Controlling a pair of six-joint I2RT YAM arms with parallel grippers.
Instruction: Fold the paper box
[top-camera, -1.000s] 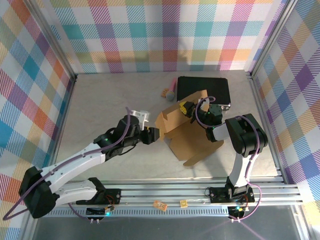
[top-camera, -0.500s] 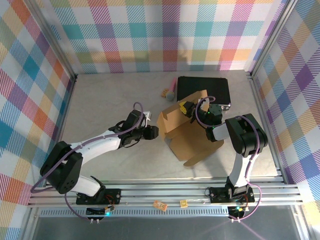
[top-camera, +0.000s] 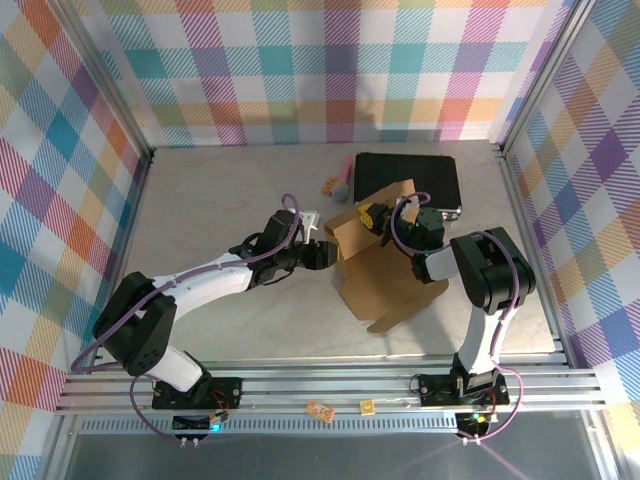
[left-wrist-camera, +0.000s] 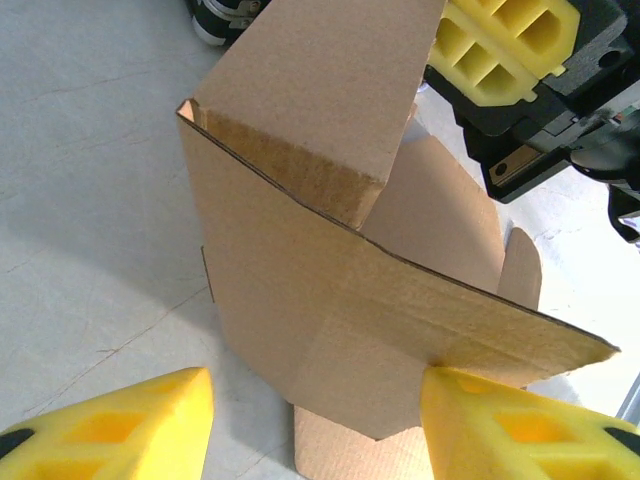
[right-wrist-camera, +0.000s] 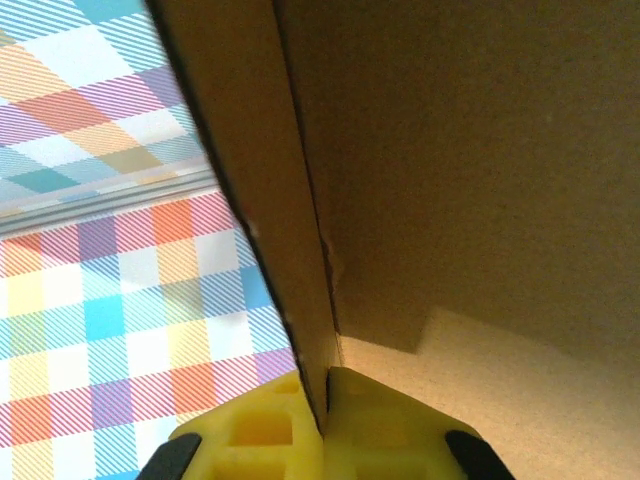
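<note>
While the right fingers (right-wrist-camera: 352, 412) clamp a paper box (top-camera: 385, 280) wall, the left fingers (left-wrist-camera: 505, 425) stand open astride its flap.

Overhead looks down; 2 wrist cameras hug paper box (top-camera: 385, 275).

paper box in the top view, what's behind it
A black case lies behind the paper box; a raised flap covers the case's near left corner. What lies under that flap cannot be seen.
</note>
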